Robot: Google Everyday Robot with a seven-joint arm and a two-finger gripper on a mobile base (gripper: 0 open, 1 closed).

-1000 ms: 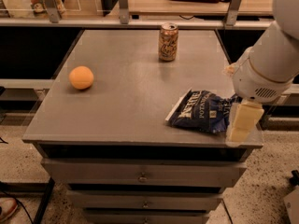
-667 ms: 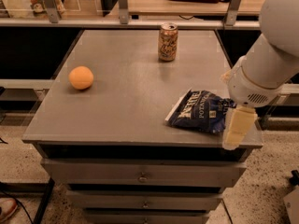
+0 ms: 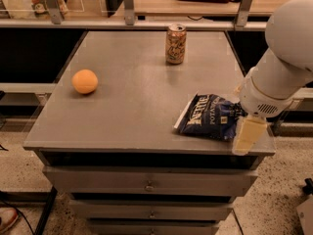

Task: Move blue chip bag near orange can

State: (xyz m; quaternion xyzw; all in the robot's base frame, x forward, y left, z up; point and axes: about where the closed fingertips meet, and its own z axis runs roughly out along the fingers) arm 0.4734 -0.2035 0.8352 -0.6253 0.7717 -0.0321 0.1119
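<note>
Barely begun, with blue chip bag [image 3: 210,117] at the table's [image 3: 132,106] four o'clock, well apart from orange can [image 3: 175,44] at twelve, gripper [image 3: 248,133] at the bag's three o'clock edge, grasp impossible to tell.

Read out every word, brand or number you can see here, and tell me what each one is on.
"Kettle", as best it reads: large white lettering on the crumpled dark navy foil chip bag; its smaller print is too blurred to read.
Pale script marks on the small upright orange-gold drink can: too blurred to read.
No text shows on the cream robot pincer, which sits at the bag's right end.
</note>
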